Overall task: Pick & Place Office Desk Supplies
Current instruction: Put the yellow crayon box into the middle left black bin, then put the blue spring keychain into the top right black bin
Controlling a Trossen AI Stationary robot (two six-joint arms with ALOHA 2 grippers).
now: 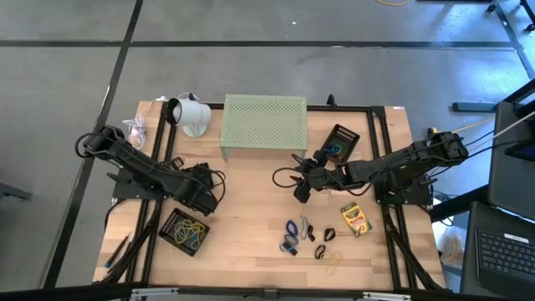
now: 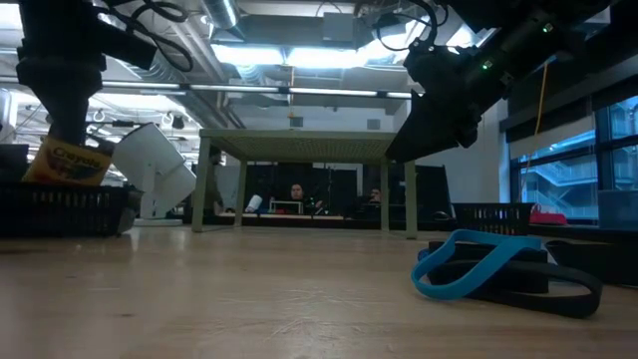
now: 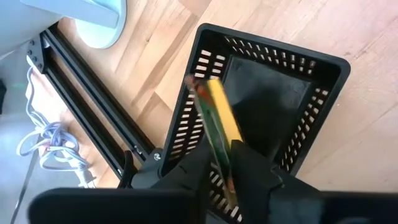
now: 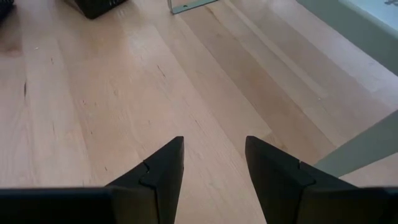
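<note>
arms: I saw two black jointed arms, looped black cables | left gripper (image 3: 225, 180): matte black fingers | right gripper (image 4: 214, 177): wedge-shaped black fingers

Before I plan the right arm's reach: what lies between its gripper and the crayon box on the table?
In the high view, only bare wood separates the right gripper from the crayon box; the clips and bands lie nearer the front edge.

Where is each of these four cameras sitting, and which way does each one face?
High view: overhead, straight down; both arms, black basket.
Low view: table height, looking across at the green riser; arms hang from above.
Left wrist view: down past the left gripper with the crayon box between its fingers, above the basket.
Right wrist view: down past the open right gripper at bare wood.
High and left wrist views share the basket.
</note>
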